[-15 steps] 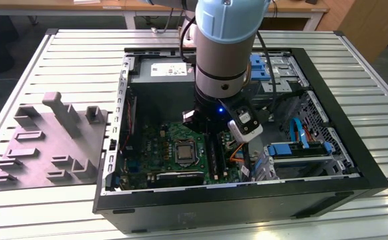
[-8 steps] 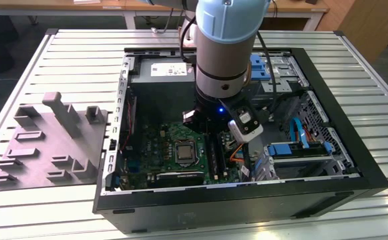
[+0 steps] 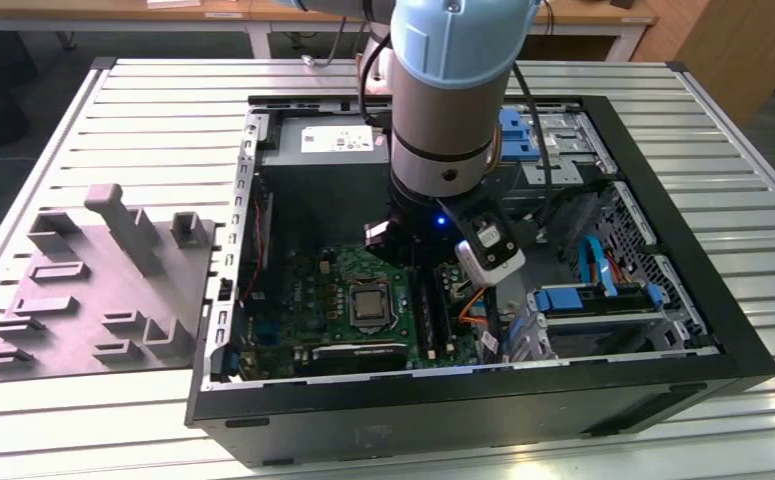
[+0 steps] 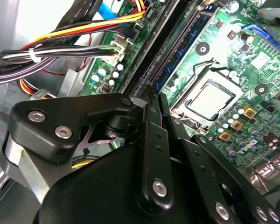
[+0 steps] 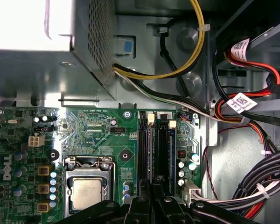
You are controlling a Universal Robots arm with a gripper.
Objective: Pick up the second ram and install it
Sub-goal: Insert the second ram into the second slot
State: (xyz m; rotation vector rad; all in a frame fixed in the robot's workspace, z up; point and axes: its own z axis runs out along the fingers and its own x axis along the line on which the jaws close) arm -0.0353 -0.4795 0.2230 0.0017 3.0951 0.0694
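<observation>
Slatted table; gripper low inside case, above slots.

The arm hangs straight down from above, its wrist upright. The black gripper points downward, jaws drawn close together with barely a gap between their tips.
</observation>
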